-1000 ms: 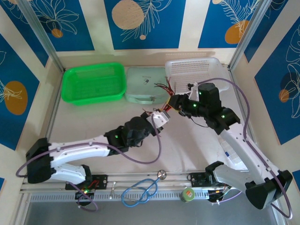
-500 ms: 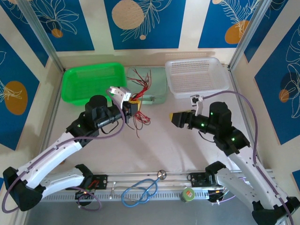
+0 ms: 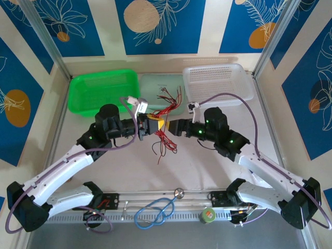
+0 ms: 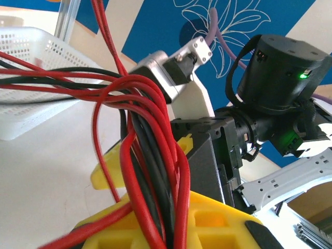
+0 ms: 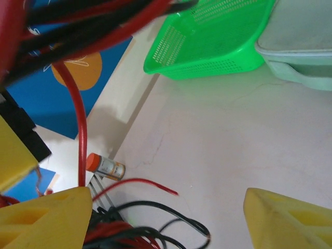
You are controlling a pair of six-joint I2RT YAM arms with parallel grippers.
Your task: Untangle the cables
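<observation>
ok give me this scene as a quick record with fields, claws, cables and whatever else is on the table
left claw: shut on cables
right claw: open, close beside the bundle, gripping nothing
cables: red and black, one tangled bundle, loose ends splaying out on both sides of the left claw
green basket: back left
white basket: back right
case: pale green, between the baskets
stethoscope: blue, on the front rail

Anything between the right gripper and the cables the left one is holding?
Nothing visible. The right gripper, jaws open, faces the cables directly, beside the left gripper that clamps them; some strands hang between its yellow fingers.
</observation>
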